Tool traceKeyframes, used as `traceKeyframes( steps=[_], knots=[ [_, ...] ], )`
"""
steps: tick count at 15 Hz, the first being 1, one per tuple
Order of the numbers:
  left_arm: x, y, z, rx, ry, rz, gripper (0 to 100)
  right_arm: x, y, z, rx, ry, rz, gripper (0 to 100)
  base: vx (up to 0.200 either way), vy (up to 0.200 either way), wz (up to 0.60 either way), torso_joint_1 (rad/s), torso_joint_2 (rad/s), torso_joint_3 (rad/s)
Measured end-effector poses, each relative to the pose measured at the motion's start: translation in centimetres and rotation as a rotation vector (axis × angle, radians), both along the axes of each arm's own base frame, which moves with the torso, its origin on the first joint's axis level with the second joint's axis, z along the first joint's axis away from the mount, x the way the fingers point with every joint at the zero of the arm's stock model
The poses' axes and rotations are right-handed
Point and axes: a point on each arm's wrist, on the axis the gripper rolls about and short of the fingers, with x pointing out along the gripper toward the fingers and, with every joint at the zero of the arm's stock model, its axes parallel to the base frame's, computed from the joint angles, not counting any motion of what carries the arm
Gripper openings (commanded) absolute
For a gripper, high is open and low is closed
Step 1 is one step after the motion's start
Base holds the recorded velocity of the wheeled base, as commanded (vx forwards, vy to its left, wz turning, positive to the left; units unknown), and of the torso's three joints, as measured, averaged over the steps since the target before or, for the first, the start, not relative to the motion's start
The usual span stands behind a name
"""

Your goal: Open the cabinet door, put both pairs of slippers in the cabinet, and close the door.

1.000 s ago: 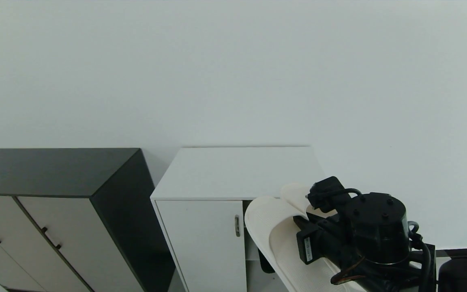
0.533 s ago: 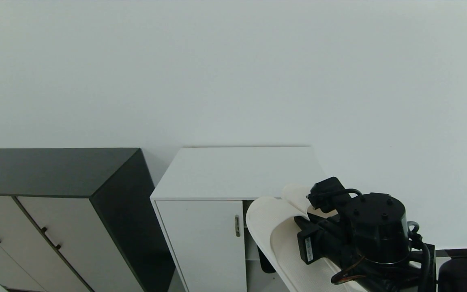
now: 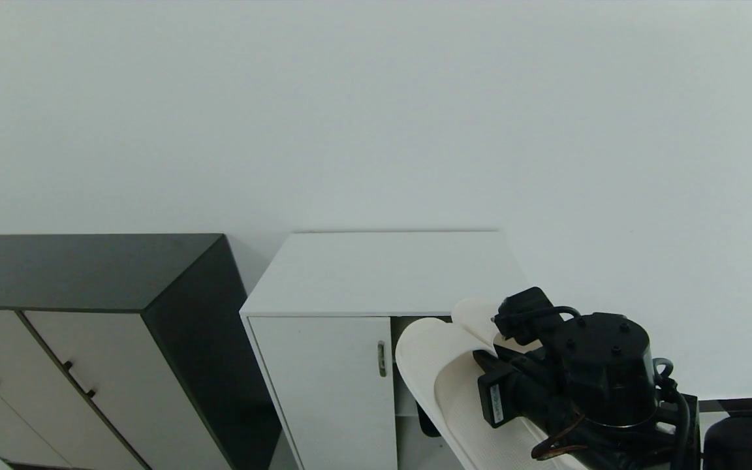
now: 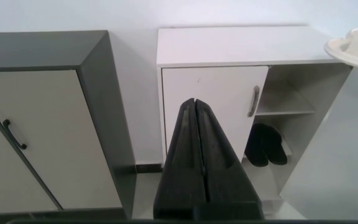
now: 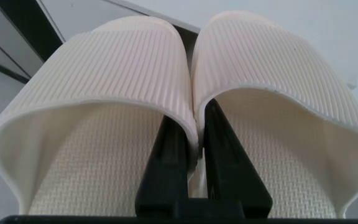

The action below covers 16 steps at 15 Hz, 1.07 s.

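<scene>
Plain white wall point(image 3: 376, 117) behind white cabinet point(image 3: 376, 274); open compartment ahead of right gripper point(image 5: 196, 134). Fingers clamped on cream slippers point(image 5: 104, 93), pinching both inner walls, toes beyond fingertips. Best: feed toes-first, level, onto bare shelf point(image 4: 288, 106). Dark slippers point(image 4: 266, 144) fill lower level; closed door point(image 4: 216, 81) edges entry path. Left gripper point(image 4: 196, 107) fingers pressed together, empty.

Your right arm point(image 3: 585, 398) ended in a glossy black drum-shaped wrist housing point(image 3: 608, 365) with small screws point(image 3: 625, 323) on its flat top, a black cable point(image 3: 557, 309) looping beside it and a white label point(image 3: 497, 397) on a boxy side block. Your left gripper point(image 4: 195, 109) was matte black, two long fingers point(image 4: 182, 152) tapering to a wedge with a thin seam between; the right gripper point(image 5: 195, 134) showed the same black fingers.
</scene>
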Motion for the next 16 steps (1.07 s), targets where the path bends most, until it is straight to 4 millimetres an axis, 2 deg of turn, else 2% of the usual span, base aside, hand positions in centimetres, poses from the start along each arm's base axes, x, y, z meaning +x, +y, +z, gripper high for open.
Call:
traceKeyframes(
  steps=[11,16],
  knots=[
    [0.0,0.0,0.0,0.0,0.0,0.0,0,-0.03,-0.04,-0.07,-0.002,0.002,0.0,0,0.0,0.0,0.0,-0.158,0.36,0.199],
    [0.0,0.0,0.0,0.0,0.0,0.0,0,-0.03,0.0,-0.05,-0.001,0.001,0.001,0,0.0,0.0,0.0,-0.222,0.52,0.295]
  ],
)
